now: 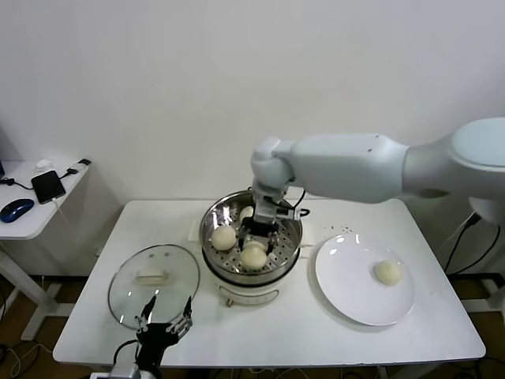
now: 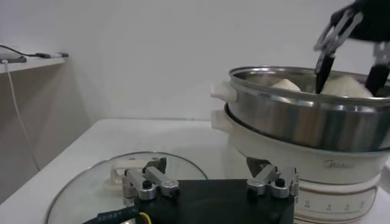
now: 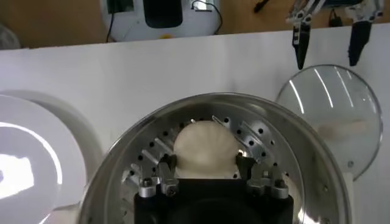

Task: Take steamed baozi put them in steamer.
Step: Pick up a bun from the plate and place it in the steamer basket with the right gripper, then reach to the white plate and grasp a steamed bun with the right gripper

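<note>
The steel steamer point(image 1: 293, 234) stands mid-table on its white base. On its perforated tray point(image 3: 277, 158) lie three baozi: one at the left point(image 1: 224, 237), one at the back point(image 1: 246, 212) half hidden by my arm, and one at the front point(image 1: 254, 256). My right gripper point(image 1: 256, 245) reaches down inside the pot, shut on that front baozi point(image 3: 205, 145), with a finger against each side point(image 3: 206, 163). A further baozi point(image 1: 387, 272) rests on the white plate point(image 1: 351, 292). My left gripper point(image 1: 166, 311) hovers open and empty at the table's front edge, over the glass lid point(image 1: 154, 286).
The lid point(image 2: 85, 182) lies flat left of the steamer point(image 2: 292, 115), with the open left gripper point(image 2: 207, 163) just above its near rim. A side table point(image 1: 47, 207) at far left carries a phone and a mouse. The plate point(image 3: 24, 152) is right of the pot.
</note>
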You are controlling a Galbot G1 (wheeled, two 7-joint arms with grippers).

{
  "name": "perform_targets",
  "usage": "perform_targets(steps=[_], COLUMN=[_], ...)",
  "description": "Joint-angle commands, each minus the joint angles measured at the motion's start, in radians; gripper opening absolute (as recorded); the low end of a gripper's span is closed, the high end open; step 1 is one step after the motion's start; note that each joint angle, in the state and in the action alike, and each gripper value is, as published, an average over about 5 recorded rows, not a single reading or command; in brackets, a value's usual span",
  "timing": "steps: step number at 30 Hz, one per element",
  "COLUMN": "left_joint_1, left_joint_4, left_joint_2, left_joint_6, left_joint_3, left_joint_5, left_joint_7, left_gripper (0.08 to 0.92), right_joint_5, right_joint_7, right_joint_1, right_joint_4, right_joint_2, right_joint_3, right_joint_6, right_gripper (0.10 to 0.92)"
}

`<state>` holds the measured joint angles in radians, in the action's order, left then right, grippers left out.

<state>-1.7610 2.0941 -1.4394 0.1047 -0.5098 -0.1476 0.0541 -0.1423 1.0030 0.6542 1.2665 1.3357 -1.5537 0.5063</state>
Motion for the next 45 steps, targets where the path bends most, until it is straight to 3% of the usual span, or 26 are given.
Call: perform_targets(steps=[1,5,12,17,20,25,34,45], left_joint_1=[0.005,0.006,0.004,0.001,0.002,0.003,0.003,0.005], left_joint_4=[-0.003,-0.002,0.000,0.005,0.007,0.012,0.007,-0.007], left_joint_2=[0.001,0.002,0.002,0.001,0.000,0.000,0.003,-0.003], left_joint_6=[0.002,0.003,0.003,0.001,0.001,0.001,0.000,0.003], left_joint_3=[0.001,0.001,0.004,0.008,0.010,0.011,0.004,-0.013], left_joint_5=[-0.001,-0.002,-0.001,0.004,0.007,0.007,0.004,0.004], left_joint_7=[0.001,0.001,-0.002,-0.005,-0.006,-0.006,-0.007,-0.015], left_gripper=[0.823,0.823,0.823,0.823,0.823,0.823,0.823,0.823], right_joint_5=[0.084,0.077,-0.078,-0.205,-0.327,-0.484,-0.461,-0.335], right_joint_7=[-0.053,-0.041,0.076,0.117,0.108,0.071,0.056,-0.033], right_joint_1=[-0.092,-0.077,0.042,0.178,0.263,0.388,0.416,0.000], right_joint_4=[-0.050,-0.052,-0.043,-0.072,-0.103,-0.107,0.020,-0.008], right_joint_2=[0.039,0.033,-0.009,-0.096,-0.177,-0.350,-0.671,-0.810], right_joint_3=[0.016,0.018,-0.004,-0.022,-0.089,-0.246,-0.485,-0.213], right_joint_6=[0.010,0.010,0.059,0.065,-0.002,-0.271,-0.581,-0.696], right_gripper=[0.665,0.686,0.815,0.822,0.823,0.823,0.823,0.823])
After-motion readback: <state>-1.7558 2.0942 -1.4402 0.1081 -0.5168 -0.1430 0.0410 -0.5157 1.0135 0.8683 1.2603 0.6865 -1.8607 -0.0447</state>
